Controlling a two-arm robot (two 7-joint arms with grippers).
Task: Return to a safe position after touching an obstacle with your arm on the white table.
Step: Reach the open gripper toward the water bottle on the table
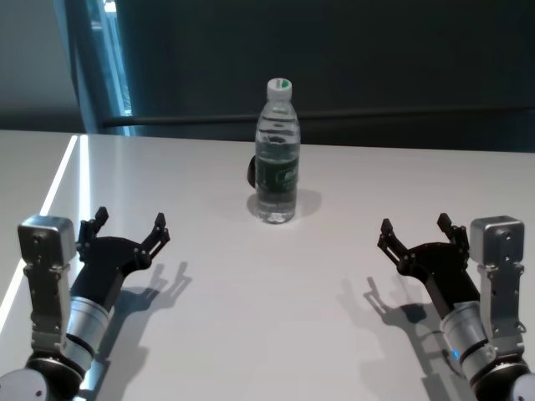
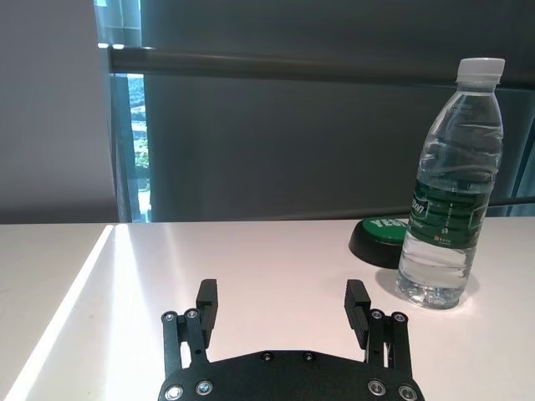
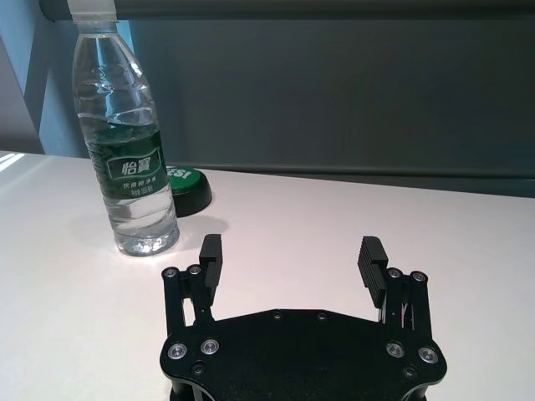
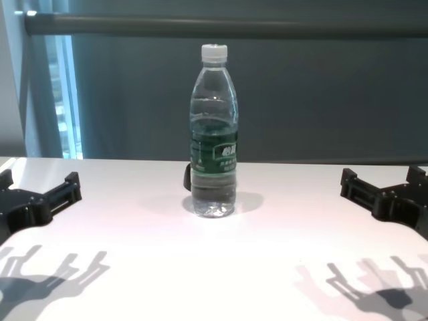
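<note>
The obstacle [image 1: 277, 154], a clear water bottle with a white cap and a dark green label band, stands upright near the middle of the white table [image 1: 276, 317], toward its far side. The left gripper [image 1: 127, 227] hovers low over the near left part of the table with its fingers spread apart and nothing between them; the right gripper [image 1: 416, 233] mirrors it on the near right, fingers likewise apart and empty. Both are well apart from the bottle, with bare tabletop in between. The head view shows both forearms and their silver wrist housings, plus the shadows each gripper casts on the surface; the chest view shows only the finger ends at its left and right borders, the bottle centred between them. The wrist views reveal what the head and chest views largely hide: a low round black puck with a green top [image 2: 380, 238] lying on the table just behind the bottle, close to its base. From the left wrist the puck appears on one side of the bottle, from the right wrist on the other. A bright strip of light runs along the table beside the left arm; the far edge lies behind the bottle, before a dark wall and a horizontal rail [image 4: 227, 25].
</note>
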